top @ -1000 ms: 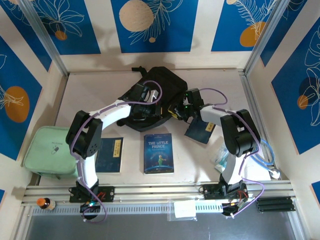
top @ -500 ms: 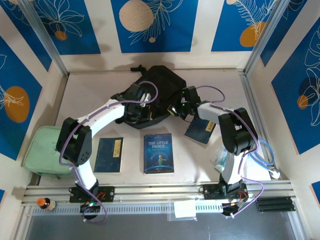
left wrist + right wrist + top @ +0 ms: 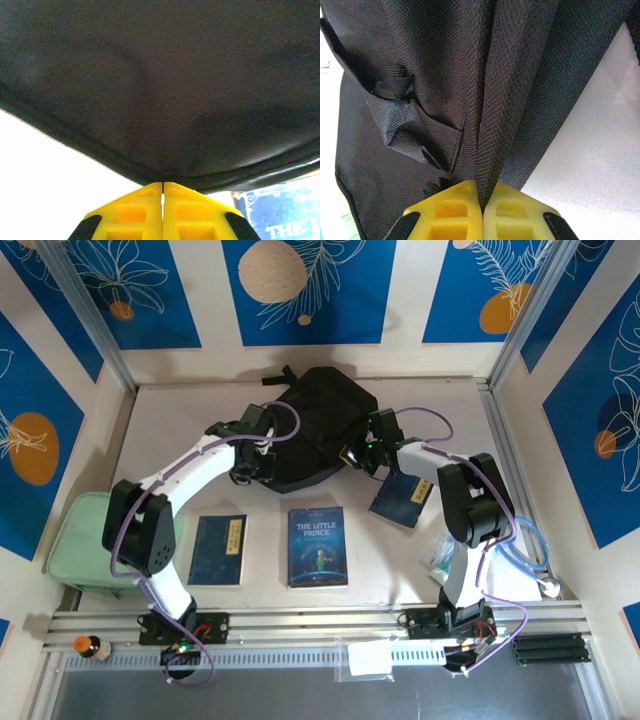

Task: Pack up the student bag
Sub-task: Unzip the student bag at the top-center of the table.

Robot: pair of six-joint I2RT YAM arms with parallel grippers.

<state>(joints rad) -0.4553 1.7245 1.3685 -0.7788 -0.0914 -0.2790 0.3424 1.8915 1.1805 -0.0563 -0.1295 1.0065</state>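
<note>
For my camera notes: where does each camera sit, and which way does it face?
Top external: above, behind the bases, looking down; both arms, student bag.
Left wrist: behind left gripper, facing the bag's edge; yellow fingers show.
Right wrist: behind right gripper, facing bag fabric; yellow fingers show.
All three share the bag.

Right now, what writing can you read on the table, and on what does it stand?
"THE LITTLE PRINCE": on the cover of the middle book.
Yellow label on the left book: too small to read.
Label on the right book: too small to read.
Mark on the green case: too small to read.
</note>
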